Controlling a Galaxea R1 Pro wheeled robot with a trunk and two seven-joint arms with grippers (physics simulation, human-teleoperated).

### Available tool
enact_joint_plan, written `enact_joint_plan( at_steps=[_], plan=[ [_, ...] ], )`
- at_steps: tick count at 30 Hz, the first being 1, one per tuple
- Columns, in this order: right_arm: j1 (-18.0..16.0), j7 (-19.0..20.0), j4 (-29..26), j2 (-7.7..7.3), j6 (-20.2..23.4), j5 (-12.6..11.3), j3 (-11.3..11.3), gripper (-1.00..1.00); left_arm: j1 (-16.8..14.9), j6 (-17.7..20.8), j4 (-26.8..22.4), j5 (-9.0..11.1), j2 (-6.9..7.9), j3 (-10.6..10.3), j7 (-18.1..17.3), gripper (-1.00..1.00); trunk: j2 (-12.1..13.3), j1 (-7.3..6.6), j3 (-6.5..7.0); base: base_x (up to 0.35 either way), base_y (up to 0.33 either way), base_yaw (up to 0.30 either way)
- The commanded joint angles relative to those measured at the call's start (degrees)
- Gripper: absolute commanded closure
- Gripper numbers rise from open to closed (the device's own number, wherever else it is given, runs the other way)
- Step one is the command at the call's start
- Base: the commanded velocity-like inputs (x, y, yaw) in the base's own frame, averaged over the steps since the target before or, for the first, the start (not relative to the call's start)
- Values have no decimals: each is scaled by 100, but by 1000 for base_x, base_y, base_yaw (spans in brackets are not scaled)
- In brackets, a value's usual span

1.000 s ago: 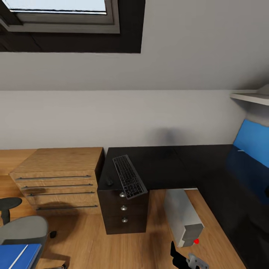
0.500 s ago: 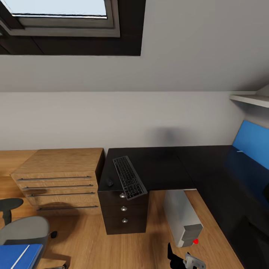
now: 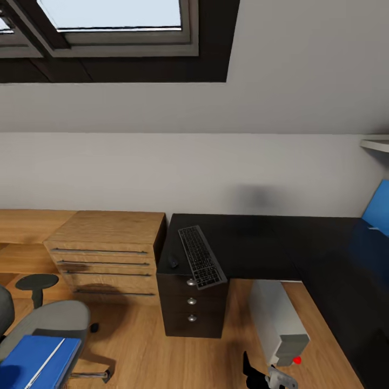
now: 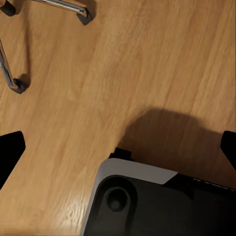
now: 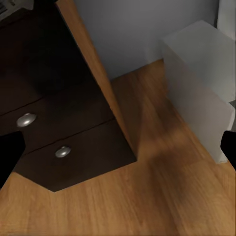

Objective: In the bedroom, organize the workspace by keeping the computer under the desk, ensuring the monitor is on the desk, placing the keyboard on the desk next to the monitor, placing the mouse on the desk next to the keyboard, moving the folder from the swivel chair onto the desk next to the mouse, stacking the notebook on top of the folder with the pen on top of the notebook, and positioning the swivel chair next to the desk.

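Sloped grey-white attic walls back the black-topped L-shaped desk (image 3: 259,246), slim dark-grey keyboard (image 3: 201,256) overhanging its drawers, boxy light-grey computer tower (image 3: 278,321) beneath at 5 o'clock, bright-blue folder (image 3: 38,361) on the grey swivel chair (image 3: 54,324) (both claws spread wide).

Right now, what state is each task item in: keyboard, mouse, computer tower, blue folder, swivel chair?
Slim dark-grey keyboard: on the black desk, one end overhanging the front edge.
Small black mouse: on desk beside keyboard.
Light-grey computer tower: on floor under desk.
Bright-blue folder: on the grey swivel chair.
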Motion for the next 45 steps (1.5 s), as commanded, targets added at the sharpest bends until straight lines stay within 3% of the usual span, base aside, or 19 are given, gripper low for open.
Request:
enact_joint_plan(
  at_steps=[1,19,30,38,45],
  plan=[
    [-5,53,8,-1,-17,-62,15,-100,2,2,-12,57,3,-24,39,-100,-7,2,-7,0,0,171],
    [-5,53,8,-20,-25,-62,13,-100,1,-9,-9,60,1,-16,39,-100,-7,2,-7,-240,0,19],
    [-5,53,8,-12,-31,-62,13,-100,1,-14,-13,61,1,-15,39,-100,-7,2,6,-311,-146,40],
    [-5,60,8,-4,-440,-62,13,-100,1,-14,-12,65,3,0,39,-100,-7,2,47,-303,-168,183],
    [-5,62,14,-2,-509,-62,13,-100,1,-19,-17,69,7,2,39,-100,-7,2,56,-320,-75,45]
  ],
)
